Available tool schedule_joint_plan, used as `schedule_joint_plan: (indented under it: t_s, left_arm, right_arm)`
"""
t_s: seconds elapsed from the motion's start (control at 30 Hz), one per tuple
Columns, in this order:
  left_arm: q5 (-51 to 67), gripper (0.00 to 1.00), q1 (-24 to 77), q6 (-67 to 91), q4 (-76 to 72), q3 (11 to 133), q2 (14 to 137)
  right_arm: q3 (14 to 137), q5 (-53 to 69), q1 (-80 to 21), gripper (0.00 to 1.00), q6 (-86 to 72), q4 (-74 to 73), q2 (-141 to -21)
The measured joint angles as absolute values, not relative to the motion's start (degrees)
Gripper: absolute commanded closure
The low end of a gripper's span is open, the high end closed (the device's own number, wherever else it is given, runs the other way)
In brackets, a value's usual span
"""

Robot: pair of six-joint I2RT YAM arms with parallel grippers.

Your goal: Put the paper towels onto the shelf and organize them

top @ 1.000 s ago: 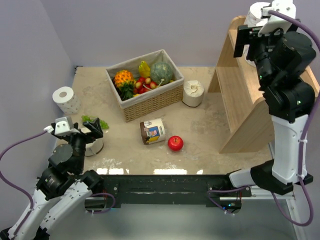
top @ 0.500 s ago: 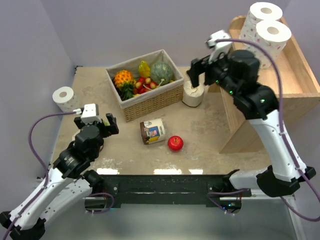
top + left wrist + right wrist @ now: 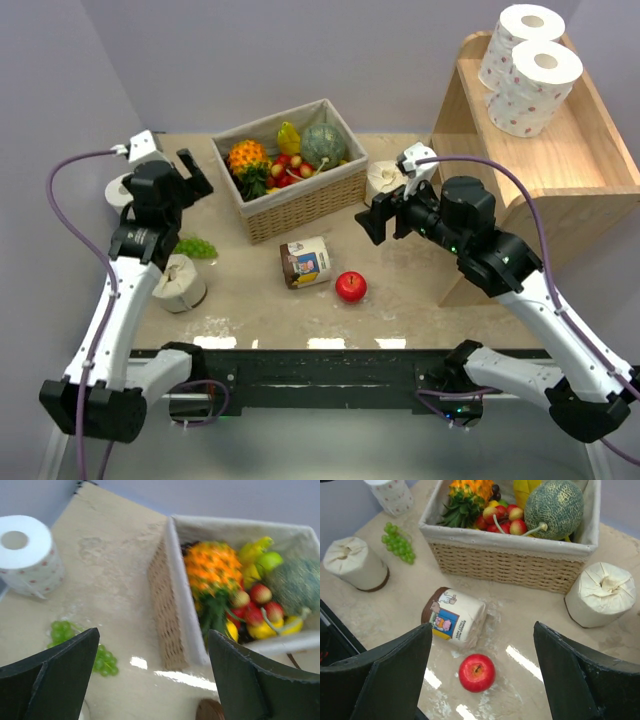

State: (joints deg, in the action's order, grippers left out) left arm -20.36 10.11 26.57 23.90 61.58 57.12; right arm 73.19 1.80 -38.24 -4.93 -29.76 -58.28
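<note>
Two pink-dotted paper towels (image 3: pixel 530 22) (image 3: pixel 545 68) stand on the top tier of the light-wood shelf (image 3: pixel 560 170) at the right. A plain cream roll (image 3: pixel 384 180) stands by the basket's right end, and shows in the right wrist view (image 3: pixel 600 595). Another cream roll (image 3: pixel 180 283) sits at the left (image 3: pixel 356 562). A dotted roll (image 3: pixel 120 192) stands far left (image 3: pixel 27 555). My left gripper (image 3: pixel 192 172) is open and empty above the table beside that roll (image 3: pixel 154 631). My right gripper (image 3: pixel 378 213) is open and empty, above the table in front of the cream roll (image 3: pixel 482 625).
A white-lined wicker basket (image 3: pixel 300 205) of fruit stands at the back centre (image 3: pixel 172 605) (image 3: pixel 515 560). A printed-label roll (image 3: pixel 306 262) lies on its side with a red apple (image 3: pixel 350 286) next to it. Green grapes (image 3: pixel 197 246) lie at the left.
My right arm has swung from the shelf top down and left over the table, leaving two rolls on the shelf. My left arm has moved from the near cream roll toward the far-left dotted roll.
</note>
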Motion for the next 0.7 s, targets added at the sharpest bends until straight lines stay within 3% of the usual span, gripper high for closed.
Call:
schedule_joint_plan:
  t_s: [0.27, 0.4, 0.7]
  left_arm:
    - [-24.9, 0.11, -3.0, 25.7, 24.9, 68.4, 67.7]
    - [-27.5, 0.19, -5.8, 22.9, 24.6, 74.3, 73.2]
    - [-17.5, 0.23, -16.8, 18.3, 26.0, 80.0, 87.9]
  right_arm:
    - [70.2, 5.0, -38.3, 0.19, -9.0, -24.1, -56.4]
    - [69.5, 6.1, -39.0, 0.19, -9.9, -23.9, -57.4]
    - [67.7, 7.3, -39.1, 0.19, -10.6, -23.6, -56.5]
